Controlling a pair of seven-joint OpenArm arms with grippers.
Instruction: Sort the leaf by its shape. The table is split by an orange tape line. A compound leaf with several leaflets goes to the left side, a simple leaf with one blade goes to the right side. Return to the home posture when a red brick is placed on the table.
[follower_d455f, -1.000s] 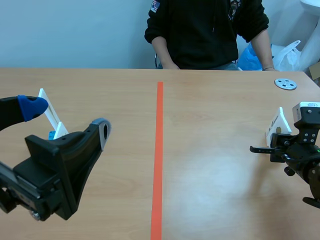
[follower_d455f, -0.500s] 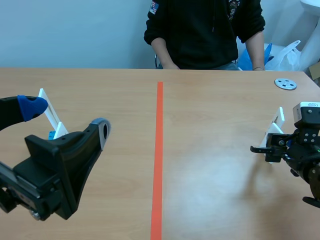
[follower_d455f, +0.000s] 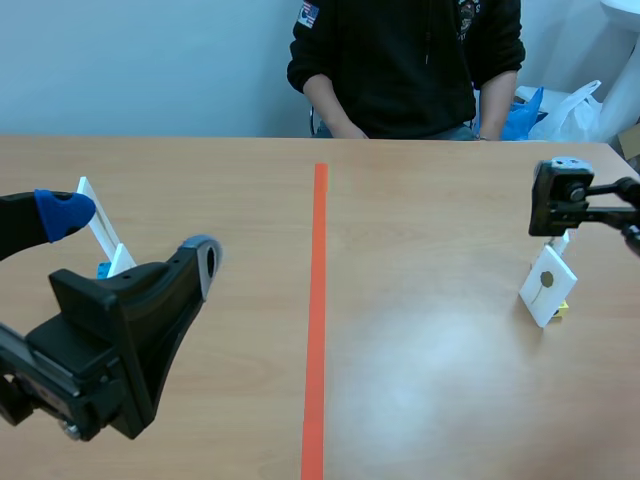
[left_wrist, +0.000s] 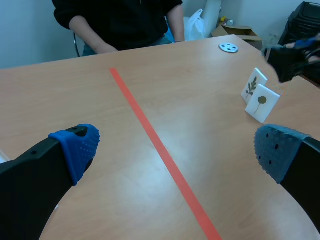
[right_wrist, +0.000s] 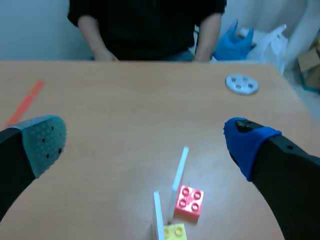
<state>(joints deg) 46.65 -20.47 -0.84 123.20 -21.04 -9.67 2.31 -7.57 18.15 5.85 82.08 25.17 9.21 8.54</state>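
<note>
Scene view: right gripper (right_wrist: 145, 140) has lifted clear, fingers spread, empty; simple-leaf card (follower_d455f: 547, 283) stands at 3 o'clock, right of tape line (follower_d455f: 318, 300). Placement prob. done; left gripper (left_wrist: 175, 150) gaping, empty.

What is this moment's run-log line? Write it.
compound-leaf card, simple-leaf card right of orange tape line | left gripper open | right gripper open, above both cards
</note>
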